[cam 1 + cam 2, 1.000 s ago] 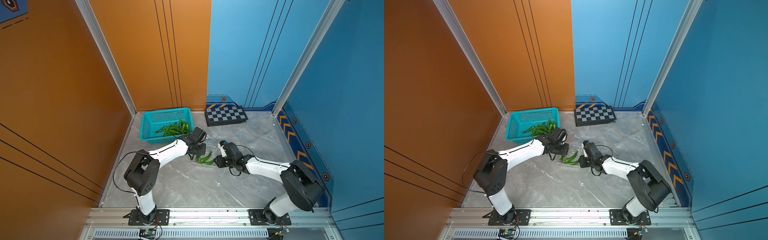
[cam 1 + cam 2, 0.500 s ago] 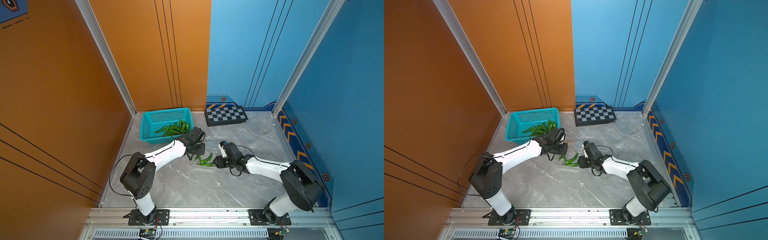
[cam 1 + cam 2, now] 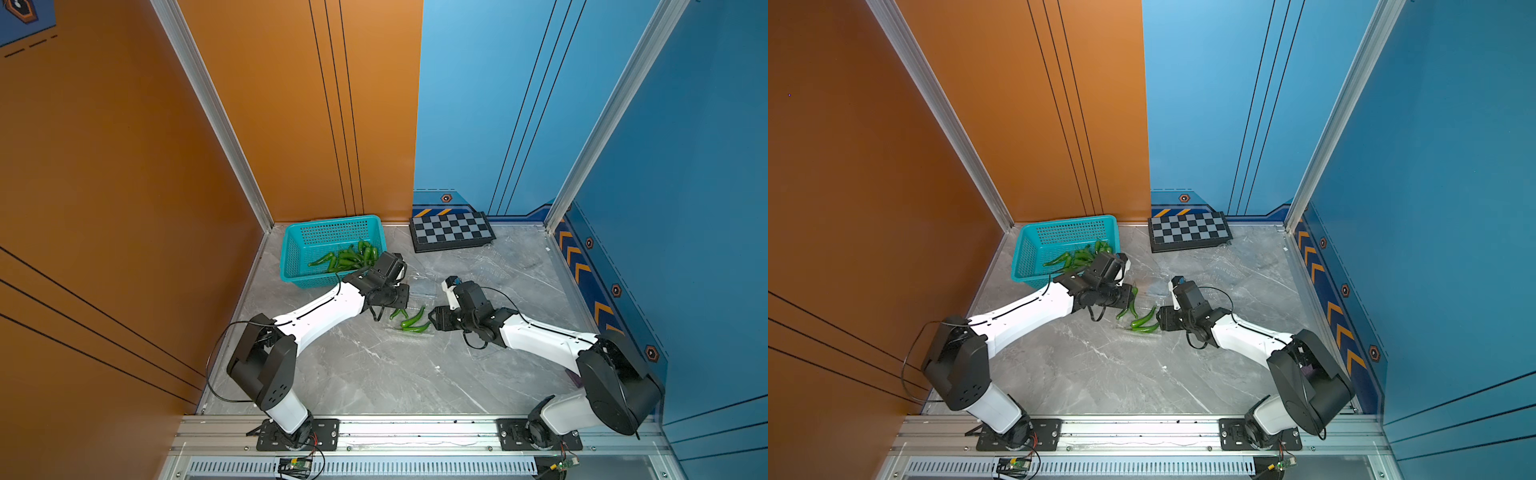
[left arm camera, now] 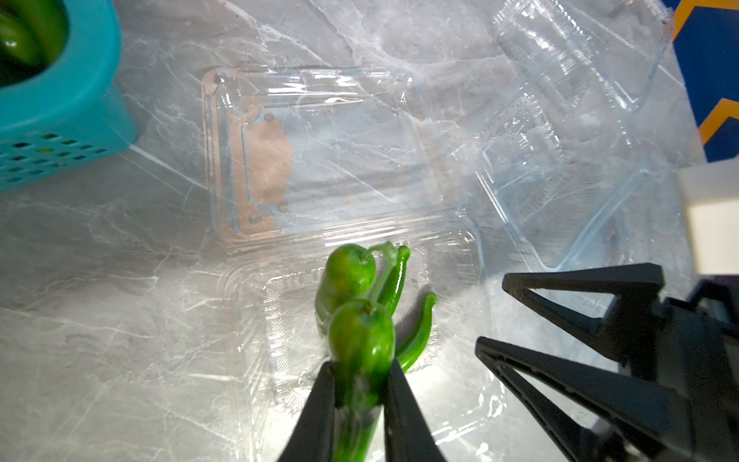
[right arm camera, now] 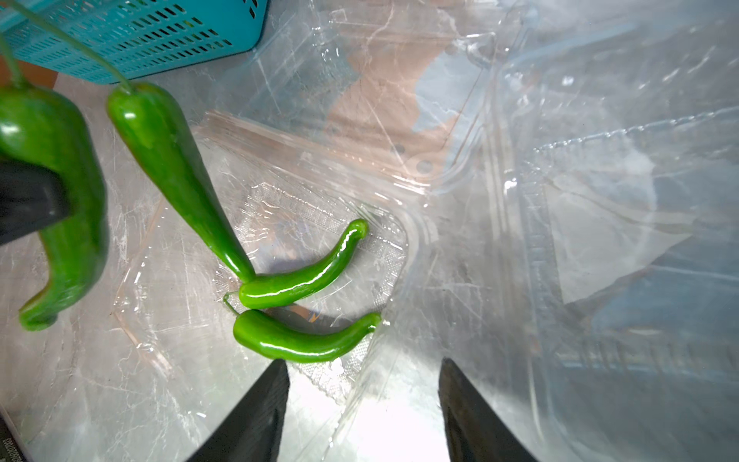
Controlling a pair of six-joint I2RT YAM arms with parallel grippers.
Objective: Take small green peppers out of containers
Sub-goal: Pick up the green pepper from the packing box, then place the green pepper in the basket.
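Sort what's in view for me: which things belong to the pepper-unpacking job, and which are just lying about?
Job:
- pepper held in the jaws of the left gripper
- peppers lying in the open container
- empty clear containers
- teal basket, peppers inside
- right gripper, jaws open

Lying about:
- checkerboard
- small circuit board on the front rail

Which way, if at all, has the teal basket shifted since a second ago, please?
No. In a top view the teal basket sits in the same back corner against the orange wall, with the same gap to the checkerboard as before.
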